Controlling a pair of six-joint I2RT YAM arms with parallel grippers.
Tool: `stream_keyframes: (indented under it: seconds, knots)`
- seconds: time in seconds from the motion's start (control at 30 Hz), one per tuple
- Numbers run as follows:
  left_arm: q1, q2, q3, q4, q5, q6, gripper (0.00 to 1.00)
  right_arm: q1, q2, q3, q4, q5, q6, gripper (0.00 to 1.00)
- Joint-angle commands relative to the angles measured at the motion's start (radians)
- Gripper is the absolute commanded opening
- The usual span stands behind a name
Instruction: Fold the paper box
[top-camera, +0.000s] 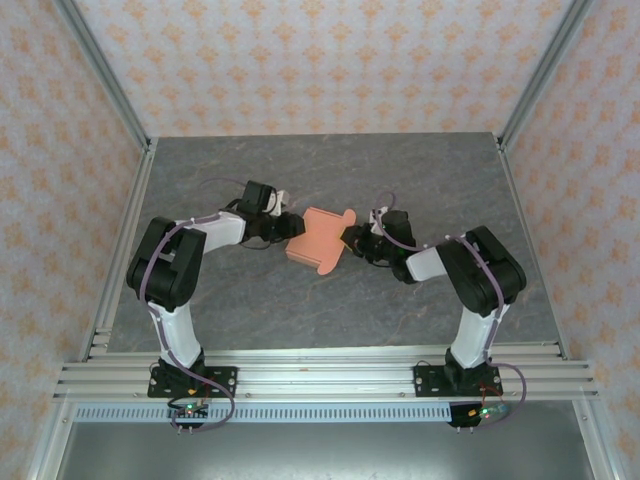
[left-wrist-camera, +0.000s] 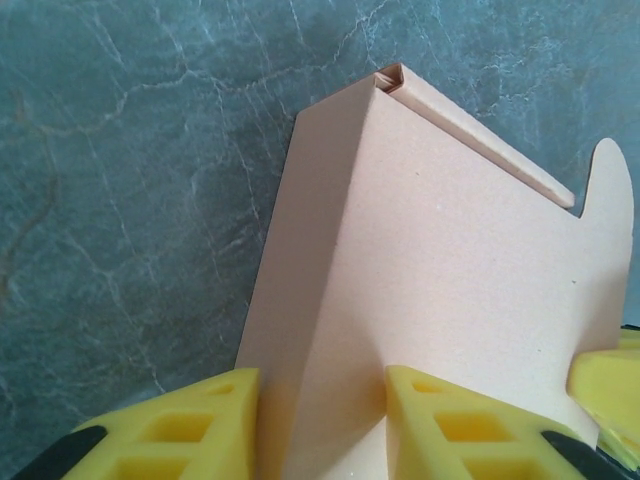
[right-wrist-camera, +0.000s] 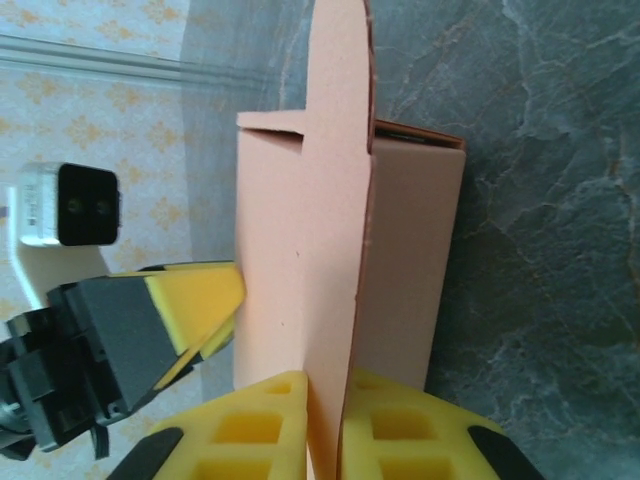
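Two tools share the paper box (top-camera: 318, 240) over the counter (top-camera: 400, 170): the left tool (left-wrist-camera: 320, 380) clamps the folded body between its fingers, apparently steadying it, while the right tool (right-wrist-camera: 325, 385) pinches the rounded flap, likely to fold it.

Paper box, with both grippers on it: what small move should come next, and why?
Probably the right gripper should fold its pinched rounded flap over toward the body of the paper box. The flap stands edge-on between its closed fingers, while the left gripper straddles the box's folded edge, seemingly bracing it.
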Motion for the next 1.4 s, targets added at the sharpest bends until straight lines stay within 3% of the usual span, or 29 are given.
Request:
stream_keyframes:
  seconds: [0.0, 0.27, 0.53, 1.1, 1.37]
  knots:
    - [-0.021, 0.017, -0.061, -0.047, 0.095, -0.063, 0.32, 0.001, -0.058, -0.003, 0.092, -0.003, 0.019, 0.11]
    - [-0.036, 0.025, -0.099, 0.030, 0.163, -0.119, 0.30, 0.002, -0.131, -0.010, 0.054, 0.006, 0.035, 0.10]
    - [-0.073, 0.092, -0.090, 0.051, 0.160, -0.119, 0.31, 0.030, -0.246, 0.008, -0.178, 0.082, -0.038, 0.10]
    - [-0.133, 0.146, -0.010, 0.022, 0.124, -0.092, 0.37, 0.149, -0.414, 0.099, -0.545, 0.409, -0.070, 0.10]
    - [-0.154, 0.173, 0.018, 0.036, 0.113, -0.093, 0.41, 0.175, -0.397, 0.154, -0.719, 0.536, -0.095, 0.10]
